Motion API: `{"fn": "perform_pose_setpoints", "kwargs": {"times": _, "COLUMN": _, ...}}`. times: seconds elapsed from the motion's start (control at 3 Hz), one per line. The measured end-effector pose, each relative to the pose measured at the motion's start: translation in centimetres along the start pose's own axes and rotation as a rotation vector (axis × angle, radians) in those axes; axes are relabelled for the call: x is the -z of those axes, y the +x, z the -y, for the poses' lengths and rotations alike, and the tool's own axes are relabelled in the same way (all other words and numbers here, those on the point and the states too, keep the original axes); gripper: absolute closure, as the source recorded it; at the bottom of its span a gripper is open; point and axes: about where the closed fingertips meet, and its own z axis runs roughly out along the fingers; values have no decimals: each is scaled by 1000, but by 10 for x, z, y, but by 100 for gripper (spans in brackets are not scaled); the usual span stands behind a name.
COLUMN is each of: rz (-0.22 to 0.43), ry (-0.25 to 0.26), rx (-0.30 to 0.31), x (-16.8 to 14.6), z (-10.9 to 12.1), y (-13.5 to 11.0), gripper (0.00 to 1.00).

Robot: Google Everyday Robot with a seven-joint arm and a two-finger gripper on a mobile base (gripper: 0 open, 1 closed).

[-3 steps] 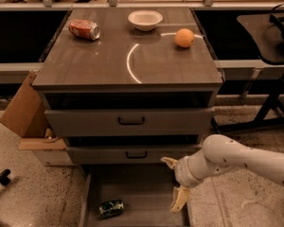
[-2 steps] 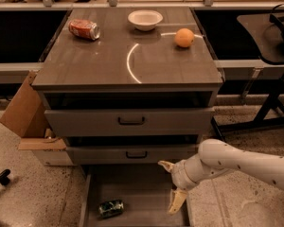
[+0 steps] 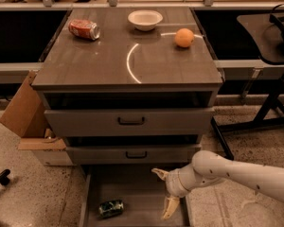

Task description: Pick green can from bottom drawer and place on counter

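Bottom drawer (image 3: 137, 190) stands pulled out at floor level; all positions are noted against it.

- Green can (image 3: 110, 208) lies on its side on the drawer floor, toward the left wall and the near end. Nothing touches it.
- Gripper (image 3: 164, 190) hovers over the right half of the drawer, well apart from the can. Its 2 fingers (image 3: 171, 206) are spread wide and released, grasping nothing. 1 finger points up toward the drawer's back, the other down toward its near end. The pale arm enters from beyond the drawer's right wall.
- 2 grey drawer fronts (image 3: 131, 121) with black handles sit closed directly above the drawer.
- Counter (image 3: 128, 56) tops the cabinet above the drawer and carries 3 items: red soda can (image 3: 84, 29), white bowl (image 3: 145, 19), orange (image 3: 184, 37).
- Cardboard box (image 3: 23, 112) leans up and left of the drawer.
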Motion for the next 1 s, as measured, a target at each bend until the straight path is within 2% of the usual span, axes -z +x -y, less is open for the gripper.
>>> {"fn": "perform_pose_setpoints", "kwargs": {"times": 0.67, "rz": 109, "ry": -15, "rx": -1, "x": -82, "z": -1, "y": 22, "gripper": 0}}
{"fn": "perform_pose_setpoints", "kwargs": {"times": 1.0, "rz": 143, "ry": -27, "rx": -46, "x": -132, "z": -1, "y": 39, "gripper": 0}}
